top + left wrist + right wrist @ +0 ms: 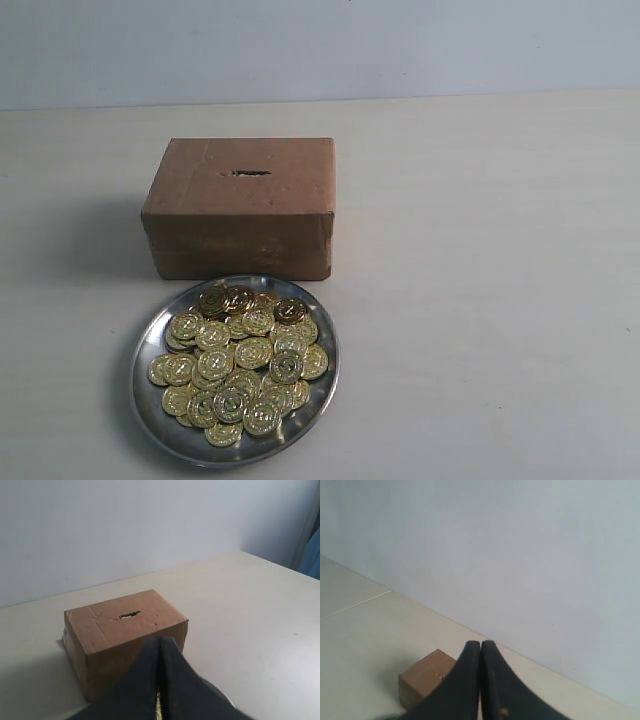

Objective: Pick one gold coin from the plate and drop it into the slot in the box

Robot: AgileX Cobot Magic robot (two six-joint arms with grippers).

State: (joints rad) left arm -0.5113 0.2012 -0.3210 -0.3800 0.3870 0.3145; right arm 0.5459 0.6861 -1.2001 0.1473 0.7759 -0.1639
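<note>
The left fingers (142, 680) and the right fingers (462, 680) are seen pressed together. The box (110, 640), with the box slot (130, 614), is placed just beyond the left fingers. The plate (150, 420) of gold coins (240, 365) is set on the table (500, 300).

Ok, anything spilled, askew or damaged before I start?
Nothing spilled: the gold coins sit heaped inside the round silver metal plate. The brown cardboard box stands upright behind it; only its small dark slot looks ragged-edged.
</note>
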